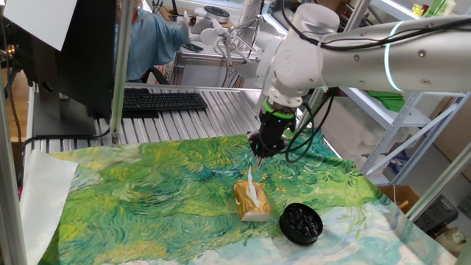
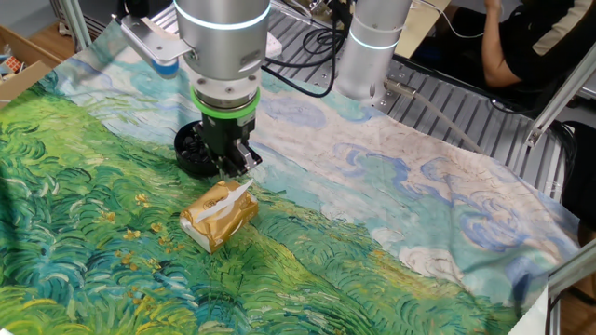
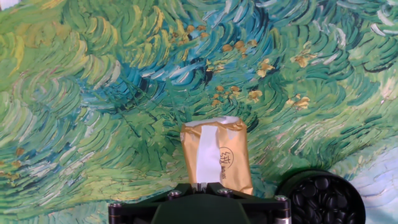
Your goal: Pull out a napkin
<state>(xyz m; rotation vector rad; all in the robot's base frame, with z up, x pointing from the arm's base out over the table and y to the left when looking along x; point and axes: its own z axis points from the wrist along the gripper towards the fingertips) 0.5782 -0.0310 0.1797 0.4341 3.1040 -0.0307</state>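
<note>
The tan-yellow tissue pack [image 1: 252, 201] lies on the painted cloth; it also shows in the other fixed view [image 2: 219, 216] and in the hand view [image 3: 230, 155]. The white napkin [image 1: 250, 184] rises from the pack's slot to a narrow point; it shows as a white strip in the hand view [image 3: 205, 152] and in the other fixed view [image 2: 231, 198]. My gripper [image 1: 259, 154] hangs just above the pack [image 2: 238, 169]. Its fingertips [image 3: 200, 185] are pressed together, clear of the top end of the napkin strip. The pack rests on the cloth.
A black round lid-like container [image 1: 301, 222] sits right next to the pack, also in the other fixed view [image 2: 194, 151] and the hand view [image 3: 320, 198]. A keyboard [image 1: 162, 101] and a large white sheet [image 1: 44, 195] lie beyond the cloth's edges.
</note>
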